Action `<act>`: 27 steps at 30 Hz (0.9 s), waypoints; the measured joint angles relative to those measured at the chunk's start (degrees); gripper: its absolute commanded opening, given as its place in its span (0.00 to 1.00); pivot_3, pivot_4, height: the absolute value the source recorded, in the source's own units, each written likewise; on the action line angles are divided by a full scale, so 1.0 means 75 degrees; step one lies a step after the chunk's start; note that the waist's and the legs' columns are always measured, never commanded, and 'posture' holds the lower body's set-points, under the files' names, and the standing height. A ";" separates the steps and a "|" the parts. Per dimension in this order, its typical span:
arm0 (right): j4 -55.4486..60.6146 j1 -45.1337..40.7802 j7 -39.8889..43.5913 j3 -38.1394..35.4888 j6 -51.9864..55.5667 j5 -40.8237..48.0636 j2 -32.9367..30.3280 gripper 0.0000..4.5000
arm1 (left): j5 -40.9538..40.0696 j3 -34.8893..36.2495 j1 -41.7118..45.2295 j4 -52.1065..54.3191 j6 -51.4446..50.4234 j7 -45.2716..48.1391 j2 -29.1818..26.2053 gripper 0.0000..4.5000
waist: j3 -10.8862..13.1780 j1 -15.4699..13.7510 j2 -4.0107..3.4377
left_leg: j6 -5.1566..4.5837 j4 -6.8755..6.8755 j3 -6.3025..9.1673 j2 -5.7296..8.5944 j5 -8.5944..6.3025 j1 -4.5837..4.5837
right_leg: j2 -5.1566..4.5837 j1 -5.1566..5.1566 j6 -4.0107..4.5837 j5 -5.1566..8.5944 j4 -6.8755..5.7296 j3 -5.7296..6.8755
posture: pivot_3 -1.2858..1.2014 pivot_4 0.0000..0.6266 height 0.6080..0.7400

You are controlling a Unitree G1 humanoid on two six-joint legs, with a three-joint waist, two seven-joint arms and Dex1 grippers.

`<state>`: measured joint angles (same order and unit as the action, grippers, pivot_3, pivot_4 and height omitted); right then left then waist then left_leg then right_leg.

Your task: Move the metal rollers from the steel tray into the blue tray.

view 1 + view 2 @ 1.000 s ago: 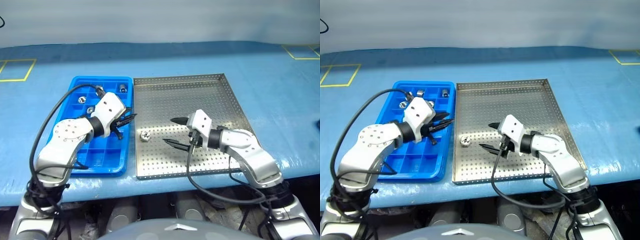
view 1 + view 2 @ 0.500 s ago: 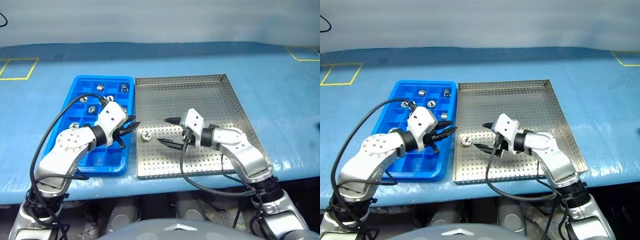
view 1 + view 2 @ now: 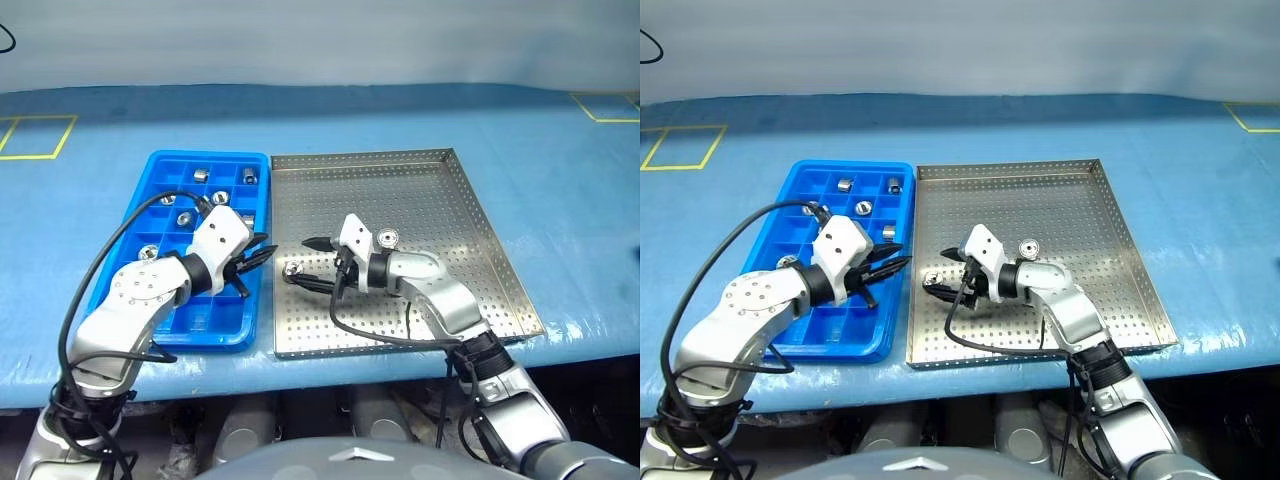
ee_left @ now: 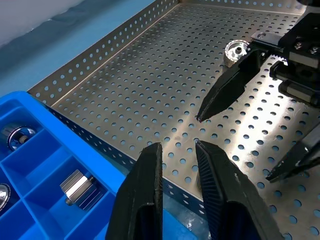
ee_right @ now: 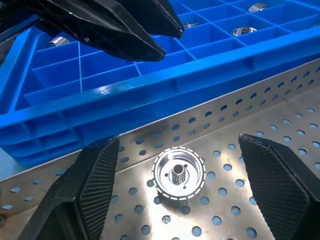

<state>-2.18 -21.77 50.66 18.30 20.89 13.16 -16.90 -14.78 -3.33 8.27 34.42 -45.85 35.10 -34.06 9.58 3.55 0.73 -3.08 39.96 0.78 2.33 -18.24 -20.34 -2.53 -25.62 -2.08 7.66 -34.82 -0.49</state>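
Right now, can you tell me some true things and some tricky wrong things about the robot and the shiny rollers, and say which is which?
1. The right gripper is open, with one roller lying between its fingers. True.
2. The steel tray has no rollers left in it. False: two lie there, one at the right gripper and another roller beside the right wrist.
3. The left gripper is shut and holds nothing. True.
4. The blue tray holds no rollers. False: several compartments already hold rollers.
5. The blue tray sits on the robot's right of the steel tray. False: it is on the left.
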 measured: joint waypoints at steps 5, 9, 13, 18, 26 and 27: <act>-0.0264 0.0002 0.0082 0.0179 -0.0098 -0.0113 0.0119 0.89 | -0.0022 0.0036 -0.0100 0.0001 -0.0001 -0.0086 -0.0003 0.25 | 0.0000 -0.0023 -0.0001 | 0.0002 -0.0002 0.0004 0.0000 0.0000 -0.0001 | -0.0003 0.0000 0.0001 0.0000 0.0000 0.0003 | 0.49 0.24 1.00; -0.0366 0.0002 0.0076 0.0193 -0.0163 -0.0173 0.0177 0.89 | -0.0093 0.0060 -0.0124 0.0001 -0.0001 -0.0168 -0.0008 0.25 | 0.0000 -0.0026 0.0000 | 0.0005 -0.0003 0.0009 0.0000 0.0001 0.0000 | -0.0003 0.0001 0.0000 0.0000 0.0000 0.0006 | 0.49 0.24 1.00; -0.0752 -0.0001 0.0021 0.0190 -0.0231 -0.0214 0.0347 0.89 | -0.0151 0.0059 -0.0133 0.0001 0.0000 -0.0186 -0.0010 0.25 | 0.0000 -0.0020 -0.0001 | 0.0009 -0.0003 0.0014 0.0000 0.0003 0.0000 | -0.0002 0.0001 0.0000 0.0000 -0.0001 0.0009 | 0.49 0.24 1.00; -0.1263 -0.0078 -0.0166 0.0191 -0.0439 -0.0472 0.0576 0.89 | -0.0156 0.0059 -0.0135 0.0001 0.0005 -0.0230 -0.0018 0.25 | 0.0000 -0.0019 -0.0001 | 0.0013 -0.0004 0.0017 0.0001 0.0004 0.0000 | -0.0001 0.0001 0.0001 0.0000 -0.0001 0.0010 | 0.49 0.24 1.00; -0.1723 -0.0258 -0.0465 0.0129 -0.0607 -0.0678 0.0788 0.48 | -0.0158 0.0058 -0.0151 0.0001 0.0020 -0.0315 -0.0046 0.24 | 0.0001 -0.0024 -0.0002 | 0.0016 -0.0009 0.0026 0.0002 0.0004 -0.0001 | -0.0002 0.0001 0.0002 0.0000 0.0000 0.0015 | 0.49 0.24 1.00; -0.1722 -0.0258 -0.0472 0.0125 -0.0625 -0.0688 0.0779 0.40 | -0.0158 0.0058 -0.0159 0.0001 0.0022 -0.0323 -0.0047 0.24 | 0.0001 -0.0023 -0.0002 | 0.0016 -0.0009 0.0026 0.0002 0.0004 -0.0001 | -0.0002 0.0001 0.0002 0.0000 0.0000 0.0015 | 0.49 0.24 1.00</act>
<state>-15.09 -23.70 47.11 19.24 16.20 8.00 -11.06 -15.97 -2.89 7.07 34.43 -45.68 32.67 -34.41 9.59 3.37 0.72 -2.96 39.89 0.97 2.35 -18.20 -20.35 -2.55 -25.61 -2.07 7.66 -34.82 -0.37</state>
